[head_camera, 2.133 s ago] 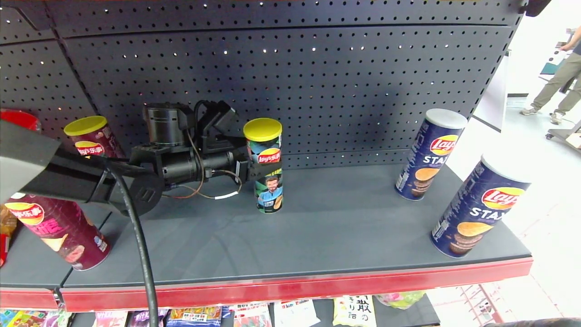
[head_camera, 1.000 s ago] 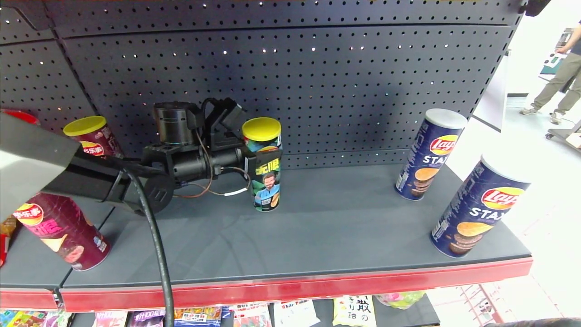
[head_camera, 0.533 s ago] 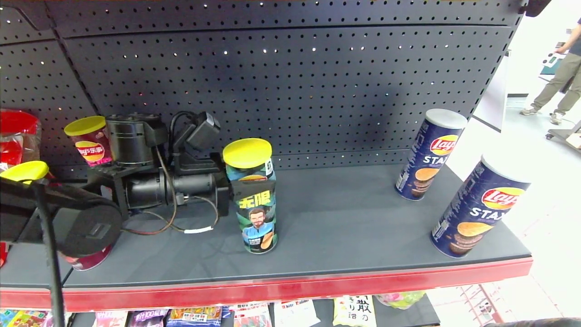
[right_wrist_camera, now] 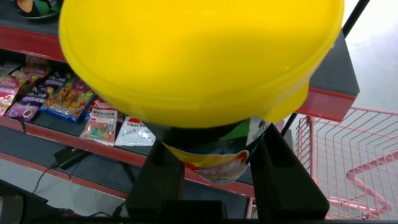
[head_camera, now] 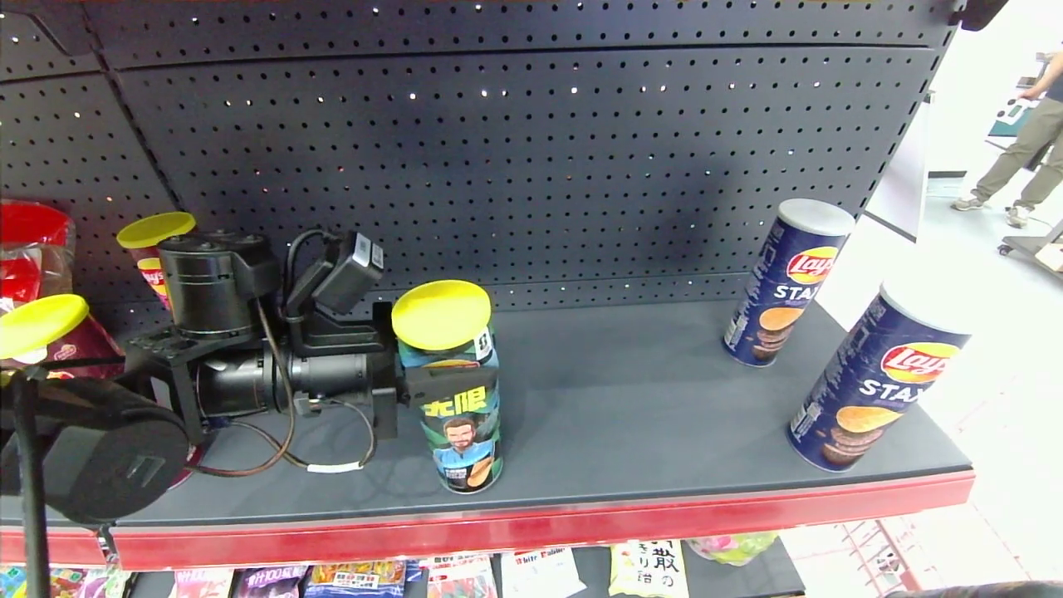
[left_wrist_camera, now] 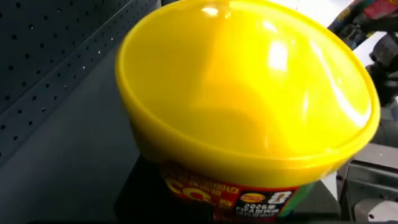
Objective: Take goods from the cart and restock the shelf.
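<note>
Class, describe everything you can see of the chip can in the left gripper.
The chip can is a tall tube with a glossy yellow plastic lid, closed, and a teal-green printed wrap showing a bearded cartoon face. It is upright near the front edge of the grey shelf. The left gripper clamps its upper body from the side. Whether its base touches the shelf is unclear.

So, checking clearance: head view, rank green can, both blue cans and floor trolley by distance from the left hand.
1. green can, in the left hand.
2. front blue can, rear blue can, right end: too close to call.
3. floor trolley, far right, off the shelf.
</note>
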You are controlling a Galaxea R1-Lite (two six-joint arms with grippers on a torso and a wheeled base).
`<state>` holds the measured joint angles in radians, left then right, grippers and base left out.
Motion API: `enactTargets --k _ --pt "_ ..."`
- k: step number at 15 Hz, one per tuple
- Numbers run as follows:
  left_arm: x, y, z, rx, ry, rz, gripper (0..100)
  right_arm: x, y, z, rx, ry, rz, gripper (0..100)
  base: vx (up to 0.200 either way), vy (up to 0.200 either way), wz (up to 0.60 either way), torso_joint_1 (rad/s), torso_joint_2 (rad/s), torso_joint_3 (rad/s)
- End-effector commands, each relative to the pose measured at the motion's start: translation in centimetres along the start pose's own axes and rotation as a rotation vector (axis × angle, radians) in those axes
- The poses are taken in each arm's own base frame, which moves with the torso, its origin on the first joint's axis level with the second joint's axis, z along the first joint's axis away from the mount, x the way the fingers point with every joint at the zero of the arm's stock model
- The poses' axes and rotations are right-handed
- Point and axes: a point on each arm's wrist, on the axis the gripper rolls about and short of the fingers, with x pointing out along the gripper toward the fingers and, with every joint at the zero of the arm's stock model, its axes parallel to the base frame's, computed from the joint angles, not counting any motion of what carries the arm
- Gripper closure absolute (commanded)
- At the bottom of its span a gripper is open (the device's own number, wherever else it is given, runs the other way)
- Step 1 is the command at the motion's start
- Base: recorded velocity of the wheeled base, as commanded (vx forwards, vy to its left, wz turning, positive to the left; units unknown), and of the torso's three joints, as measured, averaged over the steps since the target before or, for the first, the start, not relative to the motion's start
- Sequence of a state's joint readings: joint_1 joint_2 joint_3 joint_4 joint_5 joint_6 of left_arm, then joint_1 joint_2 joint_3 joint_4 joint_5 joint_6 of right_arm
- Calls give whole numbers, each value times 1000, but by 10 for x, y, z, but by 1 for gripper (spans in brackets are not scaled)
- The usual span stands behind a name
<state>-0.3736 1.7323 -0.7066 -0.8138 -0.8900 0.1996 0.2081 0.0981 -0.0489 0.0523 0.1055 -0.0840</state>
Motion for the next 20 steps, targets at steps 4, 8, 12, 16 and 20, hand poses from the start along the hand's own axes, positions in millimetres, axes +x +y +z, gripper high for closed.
enactTargets --k 4,8,12,16,20 --pt "4 1 -8 22 17 -9 100 0 0 0 0 1 1 100 0 0 0 0 0 0" --pt "2 -2 -6 20 13 -14 100 0 0 0 0 1 1 100 0 0 0 0 0 0" --pt "3 -3 -10 19 8 -48 100 0 0 0 -2 1 1 100 0 0 0 0 0 0" --pt "4 -3 -12 12 10 -56 100 0 0 0 -2 1 2 100 0 0 0 0 0 0" --pt "5 -2 -14 5 10 -84 100 0 0 0 -2 1 2 100 0 0 0 0 0 0"
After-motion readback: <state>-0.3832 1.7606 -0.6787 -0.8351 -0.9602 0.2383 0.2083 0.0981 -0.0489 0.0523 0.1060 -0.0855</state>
